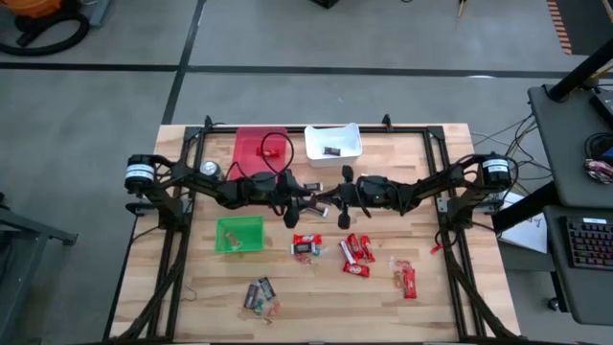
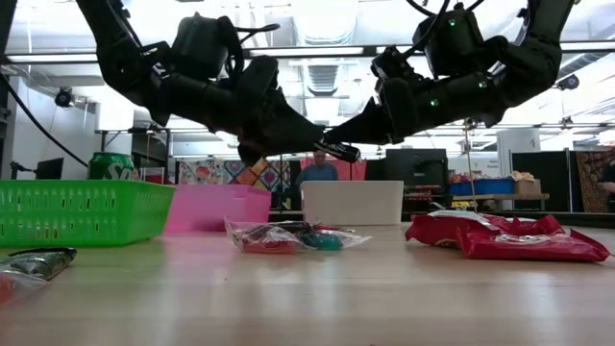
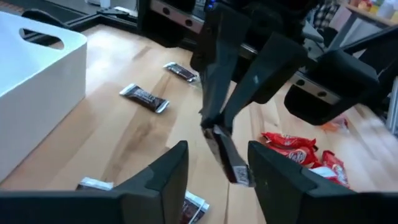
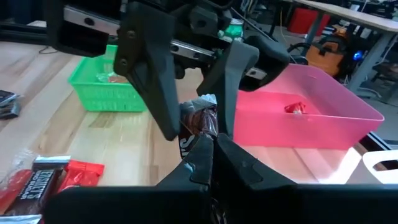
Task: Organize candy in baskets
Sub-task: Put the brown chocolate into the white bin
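Held candy: one dark mini bar point(image 3: 227, 152) with silver ends, up in the air above the table, middle of the high view, pinched at one end.
Right gripper point(image 3: 214, 121): fingers squeezed tight on the dark mini bar; sits just right of the middle in the high view.
Left gripper point(image 4: 196, 121): fingers point(image 3: 158, 180) spread apart on both sides of the bar, not pinching it; sits just left of the middle in the high view, tip to tip with the right one.
Red bars point(image 1: 356, 253): a bunch lying flat on the table, lower right of the middle in the high view.
More red pieces point(image 1: 406, 279): farther right and lower, apart from the bunch.
Dark bar beside a red wrapper point(image 1: 306, 245): just below the grippers in the high view.
Dark bars point(image 1: 259, 293): a small pile near the lower middle, below the green basket.
Silver-ended dark bars point(image 3: 144, 98): two on the wood by the white basket in the left wrist view.
Green basket point(image 1: 239, 235): left of the middle in the high view, a small piece inside.
Red basket point(image 1: 251, 146): top middle-left, one red candy point(image 4: 295, 108) inside.
White basket point(image 1: 333, 144): top middle, right beside the red one, one dark piece inside.
Green can point(image 1: 210, 170): left of the red basket.
Table point(image 1: 316, 307): light wood.
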### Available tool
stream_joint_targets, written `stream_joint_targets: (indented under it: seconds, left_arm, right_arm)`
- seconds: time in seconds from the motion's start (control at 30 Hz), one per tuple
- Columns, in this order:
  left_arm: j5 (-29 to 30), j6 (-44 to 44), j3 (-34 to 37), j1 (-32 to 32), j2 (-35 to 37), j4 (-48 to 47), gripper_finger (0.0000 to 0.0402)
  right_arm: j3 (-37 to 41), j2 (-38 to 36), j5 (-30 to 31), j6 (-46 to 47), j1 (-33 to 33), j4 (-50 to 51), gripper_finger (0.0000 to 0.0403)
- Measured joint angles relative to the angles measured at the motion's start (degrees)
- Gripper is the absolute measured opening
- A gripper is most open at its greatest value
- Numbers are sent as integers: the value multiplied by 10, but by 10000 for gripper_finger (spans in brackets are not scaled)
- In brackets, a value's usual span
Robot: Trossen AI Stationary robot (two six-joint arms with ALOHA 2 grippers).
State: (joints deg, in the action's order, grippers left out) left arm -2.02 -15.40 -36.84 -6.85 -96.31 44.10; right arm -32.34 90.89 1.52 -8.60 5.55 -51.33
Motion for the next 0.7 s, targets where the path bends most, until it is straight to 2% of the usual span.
stream_joint_targets:
  seconds: [0.1,0.23,0.27,0.47,0.7]
  left_arm:
    - [0,-21,0,0,-1,-2,102]
    - [1,-29,0,0,0,-1,23]
    - [2,-31,0,0,1,-1,13]
    - [6,-31,0,0,4,-1,6]
    - [2,-26,0,0,33,-14,3]
  right_arm:
    - [0,0,0,0,-1,0,9]
    - [0,0,1,0,-1,0,9]
    - [0,0,1,6,-1,0,9]
    - [0,-1,-4,38,-1,0,30]
    - [-1,-22,-6,137,1,0,121]
